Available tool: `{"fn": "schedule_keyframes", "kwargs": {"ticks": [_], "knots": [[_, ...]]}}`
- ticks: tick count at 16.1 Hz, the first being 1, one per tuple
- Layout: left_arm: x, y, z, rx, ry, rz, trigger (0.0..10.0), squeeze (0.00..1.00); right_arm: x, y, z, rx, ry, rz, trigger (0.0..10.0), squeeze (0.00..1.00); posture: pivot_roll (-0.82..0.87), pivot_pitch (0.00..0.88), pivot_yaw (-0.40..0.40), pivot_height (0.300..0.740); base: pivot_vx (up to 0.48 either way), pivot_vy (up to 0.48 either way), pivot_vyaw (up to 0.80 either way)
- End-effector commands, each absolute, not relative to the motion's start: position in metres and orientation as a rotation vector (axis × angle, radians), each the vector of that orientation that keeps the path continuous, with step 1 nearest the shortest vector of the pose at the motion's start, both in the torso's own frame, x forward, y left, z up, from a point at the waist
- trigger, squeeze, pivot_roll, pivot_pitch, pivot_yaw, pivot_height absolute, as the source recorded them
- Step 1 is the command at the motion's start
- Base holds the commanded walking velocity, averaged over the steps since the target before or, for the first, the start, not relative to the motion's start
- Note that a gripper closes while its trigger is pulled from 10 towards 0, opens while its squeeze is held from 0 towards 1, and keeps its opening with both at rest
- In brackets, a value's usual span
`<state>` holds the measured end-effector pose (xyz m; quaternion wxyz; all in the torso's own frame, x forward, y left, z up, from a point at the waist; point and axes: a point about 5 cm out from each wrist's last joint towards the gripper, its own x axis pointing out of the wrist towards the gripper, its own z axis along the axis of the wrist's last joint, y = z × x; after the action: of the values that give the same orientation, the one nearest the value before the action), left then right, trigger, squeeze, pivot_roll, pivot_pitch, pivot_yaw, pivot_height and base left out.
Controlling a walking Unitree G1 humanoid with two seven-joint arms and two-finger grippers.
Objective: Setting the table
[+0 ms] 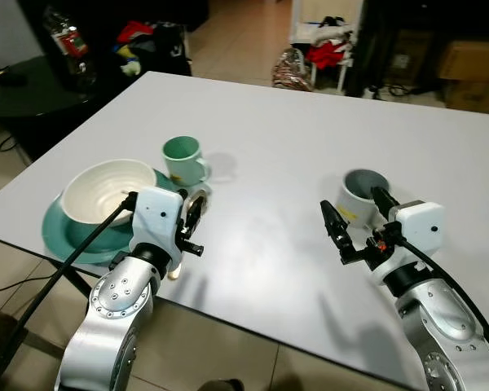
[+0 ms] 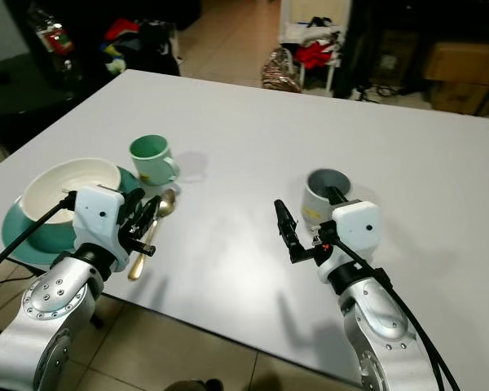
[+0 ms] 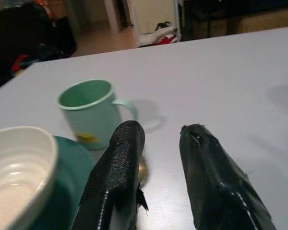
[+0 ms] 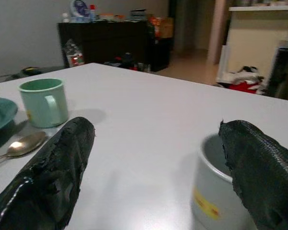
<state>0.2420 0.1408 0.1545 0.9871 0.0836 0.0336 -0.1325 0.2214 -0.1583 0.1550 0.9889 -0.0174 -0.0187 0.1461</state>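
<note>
On the white table point(image 1: 261, 138) your left gripper point(image 2: 149, 213) hovers over the spoon point(image 2: 149, 230), fingers slightly apart, holding nothing. The spoon lies beside the teal plate point(image 1: 57, 236) with the white bowl point(image 1: 106, 191); the green mug point(image 1: 182, 160) stands just behind. Your right gripper point(image 1: 357, 213) is wide open, one finger at the grey mug point(image 1: 360, 195).

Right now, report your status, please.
Both grippers open: left gripper over spoon, right gripper beside grey mug. Green mug, bowl on plate. Nothing blocking.
</note>
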Motion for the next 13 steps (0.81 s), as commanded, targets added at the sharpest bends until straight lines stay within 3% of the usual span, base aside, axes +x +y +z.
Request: {"fn": "schedule_keyframes", "kwargs": {"ticks": [1, 9, 13], "knots": [[0.245, 0.144, 0.154, 0.192, 0.067, -0.243, 10.0, 0.00, 0.222, -0.154, 0.157, -0.053, -0.055, 0.315, 10.0, 1.00, 0.06, 0.000, 0.084, 0.740, 0.000, 0.000, 0.80], [0.243, 0.148, 0.157, 0.183, 0.020, -0.181, 10.0, 0.00, 0.228, -0.158, 0.146, -0.052, 0.038, 0.302, 10.0, 1.00, 0.09, 0.000, 0.037, 0.740, 0.000, 0.000, 0.80], [0.241, 0.152, 0.158, 0.177, 0.022, -0.163, 10.0, 0.00, 0.234, -0.155, 0.152, -0.022, -0.005, 0.281, 10.0, 1.00, 0.10, 0.000, 0.030, 0.740, 0.000, 0.000, 0.80]]}}
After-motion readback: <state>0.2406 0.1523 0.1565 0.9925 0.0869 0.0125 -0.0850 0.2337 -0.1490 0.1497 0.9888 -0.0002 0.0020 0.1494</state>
